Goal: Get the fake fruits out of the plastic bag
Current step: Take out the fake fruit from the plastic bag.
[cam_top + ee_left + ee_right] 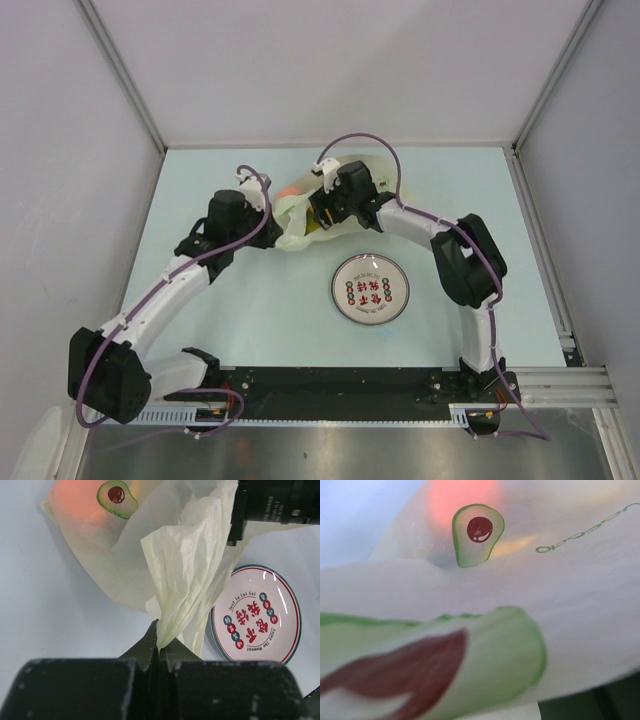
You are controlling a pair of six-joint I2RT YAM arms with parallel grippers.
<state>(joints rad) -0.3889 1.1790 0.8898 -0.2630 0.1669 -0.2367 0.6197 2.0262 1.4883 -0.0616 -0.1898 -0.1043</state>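
The plastic bag, pale cream with avocado prints, lies at the back middle of the table. My left gripper is shut on a bunched fold of the bag and holds it up; in the top view it sits at the bag's left edge. An orange fruit glows through the film, also in the right wrist view, with a yellowish shape beside it. My right gripper is at the bag's middle. Bag film covers its camera and hides its fingers.
The round white plate with red and green marks lies in front of the bag, right of centre, also in the left wrist view. The right arm's black wrist hangs over the bag. White walls enclose the table.
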